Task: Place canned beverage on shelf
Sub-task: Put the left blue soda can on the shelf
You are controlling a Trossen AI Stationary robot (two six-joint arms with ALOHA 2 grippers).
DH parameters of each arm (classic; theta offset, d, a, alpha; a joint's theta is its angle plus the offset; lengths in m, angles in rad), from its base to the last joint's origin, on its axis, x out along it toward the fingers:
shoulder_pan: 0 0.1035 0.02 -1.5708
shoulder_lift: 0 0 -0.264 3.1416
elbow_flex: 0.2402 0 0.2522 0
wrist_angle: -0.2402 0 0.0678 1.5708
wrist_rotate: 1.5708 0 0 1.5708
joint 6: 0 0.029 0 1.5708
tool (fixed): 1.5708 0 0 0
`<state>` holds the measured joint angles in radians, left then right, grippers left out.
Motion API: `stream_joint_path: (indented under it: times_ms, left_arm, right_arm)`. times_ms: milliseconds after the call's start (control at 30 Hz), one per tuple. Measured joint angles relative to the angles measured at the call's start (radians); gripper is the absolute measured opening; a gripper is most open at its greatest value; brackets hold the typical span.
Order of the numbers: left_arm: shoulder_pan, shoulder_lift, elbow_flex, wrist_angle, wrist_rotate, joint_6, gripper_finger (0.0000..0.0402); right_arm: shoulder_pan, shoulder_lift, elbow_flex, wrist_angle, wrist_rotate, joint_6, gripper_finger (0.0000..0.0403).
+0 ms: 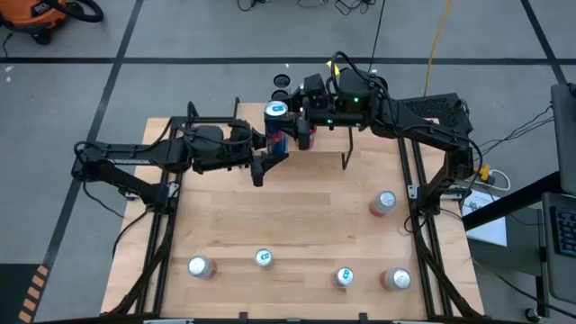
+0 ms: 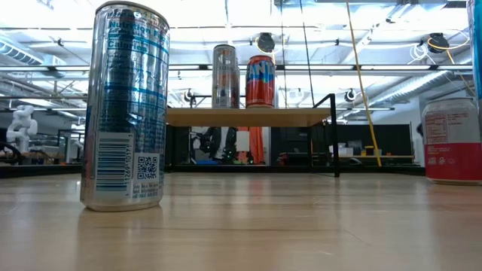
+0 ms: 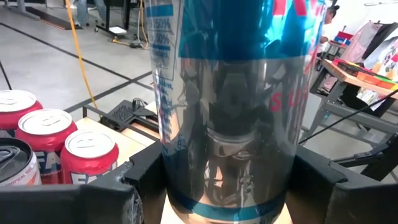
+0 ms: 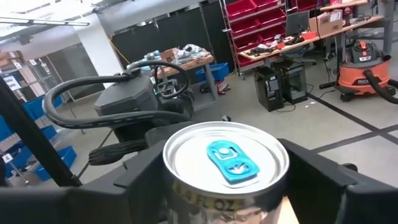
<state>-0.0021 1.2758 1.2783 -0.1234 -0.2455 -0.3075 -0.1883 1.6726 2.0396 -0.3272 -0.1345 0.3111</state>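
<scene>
- My left tool (image 1: 274, 144) reaches in from the left of the worktop (image 1: 297, 216) to the shelf (image 2: 248, 117) at the far edge; its two fingers stand on either side of a tall silver-and-blue can (image 3: 230, 106), partly open and pressed against the can's sides, so I hold it upright.
- My right tool (image 1: 301, 121) comes in from the right and sits just above and beside that same can; in my right wrist view the can's silver lid with a blue tab (image 4: 227, 158) lies directly between my dark fingers (image 4: 323, 180). I cannot tell whether these fingers grip the can or only flank it.
- The held can is at the shelf's left end, seen from above as a blue-topped can (image 1: 276, 111) between both tools.
- In the low view two cans stand on the shelf's board: a slim silver can (image 2: 224, 75) and an orange-red can (image 2: 260, 81), just beside each other.
- My left wrist view shows three red cans (image 3: 46, 146) clustered close together beside the held can, and the edge of a fourth, darker one.
- On the open worktop I count five loose cans, all upright: four in a row along the near edge (image 1: 200, 266) (image 1: 264, 259) (image 1: 344, 276) (image 1: 397, 279) and one farther back on the right (image 1: 384, 202).
</scene>
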Motion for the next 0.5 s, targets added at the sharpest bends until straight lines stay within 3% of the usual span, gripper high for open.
stream_joint_path:
  times_ms: [267, 500]
  left_arm:
    - [0.001, 0.000, 0.000, -0.002, -0.002, 0.001, 0.0244]
    - [0.001, 0.000, 0.000, -0.001, -0.002, 0.001, 0.0248]
  right_arm:
    - [0.000, 0.000, 0.000, -0.001, 0.000, -0.034, 0.0214]
    - [0.000, 0.000, 0.000, -0.002, 0.002, -0.040, 0.0215]
